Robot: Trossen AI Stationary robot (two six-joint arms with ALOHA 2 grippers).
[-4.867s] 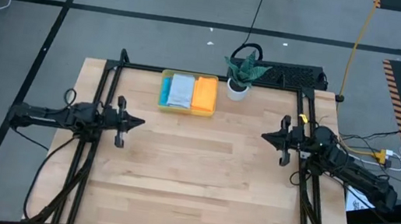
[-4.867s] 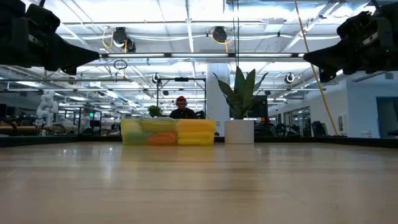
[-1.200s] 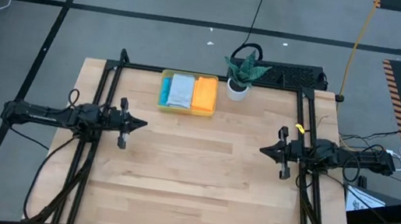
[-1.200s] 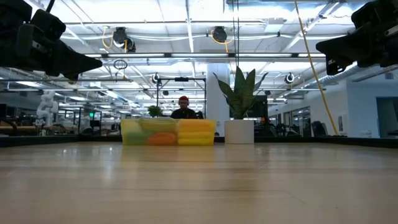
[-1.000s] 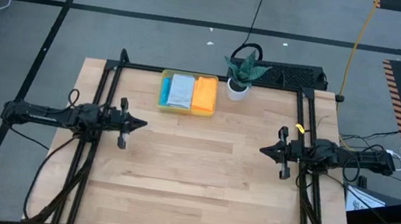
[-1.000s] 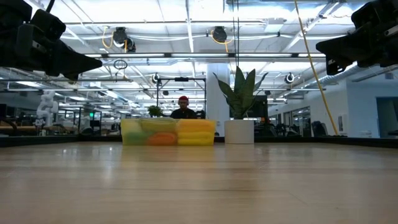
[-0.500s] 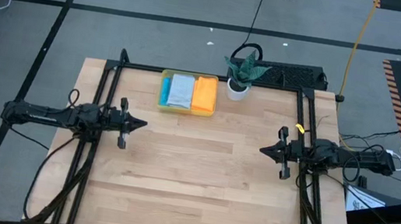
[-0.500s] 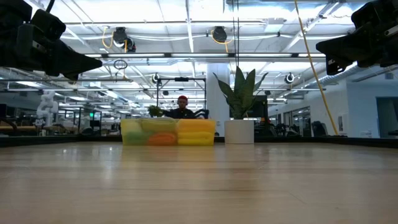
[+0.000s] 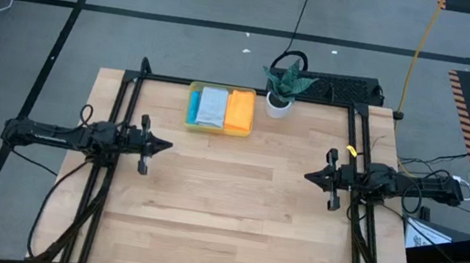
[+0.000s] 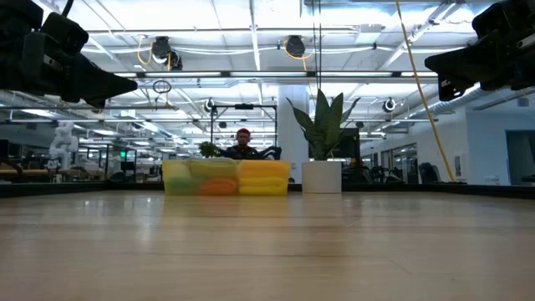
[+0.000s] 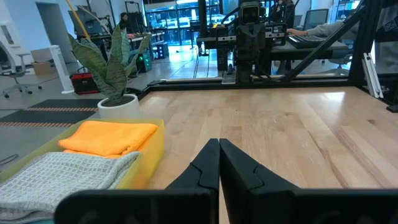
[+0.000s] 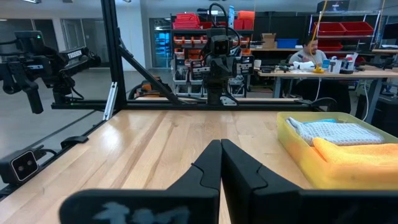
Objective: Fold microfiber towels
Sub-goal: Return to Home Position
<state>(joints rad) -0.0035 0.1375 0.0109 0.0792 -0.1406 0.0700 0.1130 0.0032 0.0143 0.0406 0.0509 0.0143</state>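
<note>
Hovering clenched and empty at opposite edges of the table [image 9: 225, 204], the left pincer [image 9: 162, 145] and right pincer [image 9: 310, 174] faced each other; folded microfiber towels [image 9: 239, 111] lay in the yellow tray [image 9: 217, 131].

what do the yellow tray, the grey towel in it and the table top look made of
Yellow tray: seemingly plastic, smooth and translucent; colours show through its wall in the low view.
Grey towel: soft cloth, likely microfiber, with a fine gridded weave.
Table top: light wood planks, visible grain, slight sheen.
</note>
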